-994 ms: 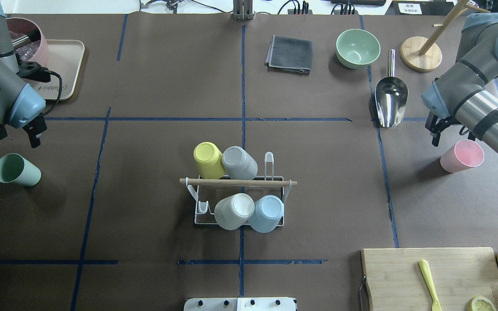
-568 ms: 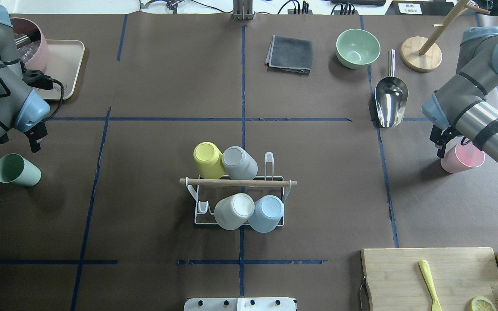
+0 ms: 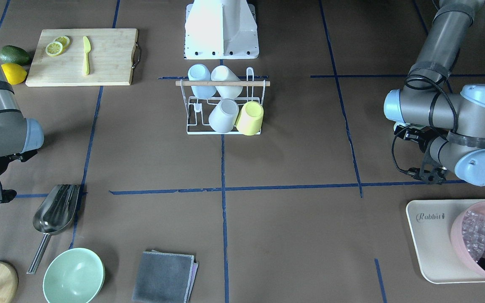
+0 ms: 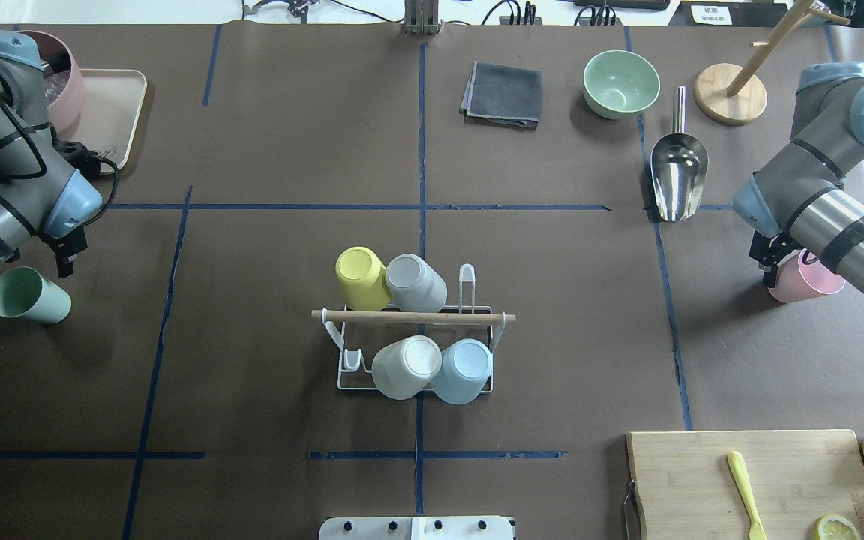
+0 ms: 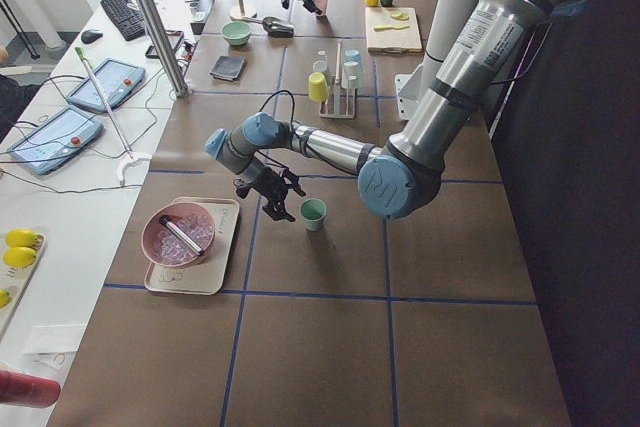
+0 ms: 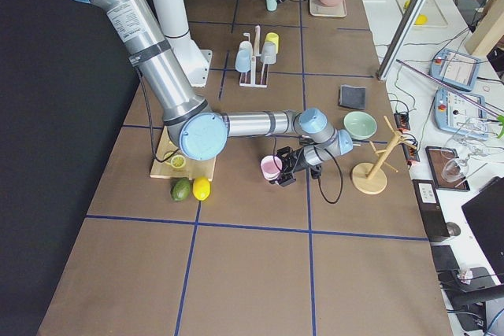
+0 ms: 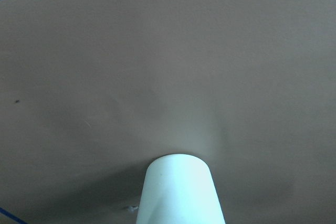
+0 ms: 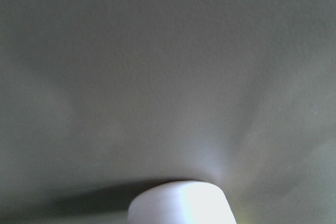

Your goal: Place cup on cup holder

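Change: Both arms have come down since a second ago. We now find the left gripper (image 4: 66,259) nearer the mint-green plastic cup (image 4: 29,295), and the right gripper (image 4: 768,270) at the edge of the pale pink plastic cup (image 4: 807,279).
Left gripper: it hangs just beyond the green cup's far right rim. Its jaws stand wide open and do not touch the cup.
Right gripper: it is at the pink cup's left side. It is wide open and grips nothing.
Green cup: upright, mouth up, on the brown paper-covered table (image 4: 552,315), well left of the holder.
Pink cup: upright, well right of the holder.
Holder: the small white wire cup holder (image 4: 372,316), with a light wooden rod across its top, stands at the table's middle.
On the holder: four upturned, tilted cups. We see a yellow cup (image 4: 361,276) and a grey cup (image 4: 415,283) in the far row, and a cream cup (image 4: 406,365) and a light blue cup (image 4: 463,369) in the near row.
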You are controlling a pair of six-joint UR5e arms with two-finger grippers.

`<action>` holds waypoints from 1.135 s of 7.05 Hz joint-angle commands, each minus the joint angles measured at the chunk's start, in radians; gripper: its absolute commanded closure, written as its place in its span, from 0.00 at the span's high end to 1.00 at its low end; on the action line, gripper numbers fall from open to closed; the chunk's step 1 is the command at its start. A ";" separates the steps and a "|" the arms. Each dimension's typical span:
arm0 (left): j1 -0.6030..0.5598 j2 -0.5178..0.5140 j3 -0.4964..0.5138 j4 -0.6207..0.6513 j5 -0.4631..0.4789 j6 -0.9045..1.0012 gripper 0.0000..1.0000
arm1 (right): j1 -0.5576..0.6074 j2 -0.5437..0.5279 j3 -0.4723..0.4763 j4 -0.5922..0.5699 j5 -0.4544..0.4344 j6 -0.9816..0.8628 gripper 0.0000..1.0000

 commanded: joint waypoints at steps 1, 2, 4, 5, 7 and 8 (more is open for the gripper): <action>0.023 -0.004 0.029 0.000 -0.001 0.003 1.00 | -0.001 0.001 0.001 0.001 0.000 -0.001 0.99; 0.029 -0.006 0.045 0.000 -0.001 0.001 1.00 | -0.001 0.001 0.000 0.001 0.000 -0.001 0.87; 0.037 -0.007 0.071 0.001 -0.001 -0.002 1.00 | 0.013 -0.001 -0.002 -0.001 0.000 -0.004 0.20; 0.046 -0.007 0.074 0.006 0.000 -0.002 1.00 | 0.020 0.001 0.003 -0.002 0.000 -0.004 0.08; 0.050 0.000 0.077 0.027 0.000 -0.001 1.00 | 0.059 0.004 0.062 -0.002 -0.024 -0.004 0.05; 0.052 0.003 0.077 0.033 0.000 -0.001 1.00 | 0.071 0.010 0.103 0.002 -0.034 -0.002 0.04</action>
